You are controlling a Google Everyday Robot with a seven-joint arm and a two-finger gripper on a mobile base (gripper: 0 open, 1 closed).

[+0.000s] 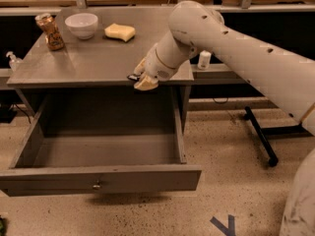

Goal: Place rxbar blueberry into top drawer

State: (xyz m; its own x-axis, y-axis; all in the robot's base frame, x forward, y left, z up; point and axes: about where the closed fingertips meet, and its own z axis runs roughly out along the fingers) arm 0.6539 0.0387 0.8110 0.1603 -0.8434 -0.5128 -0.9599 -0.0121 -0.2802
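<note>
Top drawer (pixel 98 178) is pulled wide open up front, ready for the drop. The end effector (pixel 140 80) sits at the table's (pixel 83 63) front edge, pinched on the rxbar blueberry (pixel 132 76), with the drawer at its 6 o'clock. Sponge (pixel 120 31) and bowl (pixel 81 24) are parked back around 11, out of the way.

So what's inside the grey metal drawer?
In the wide grey metal drawer only bare floor shows; the grey tabletop covers its back. The cream gripper hovers above, at the table's front edge.
</note>
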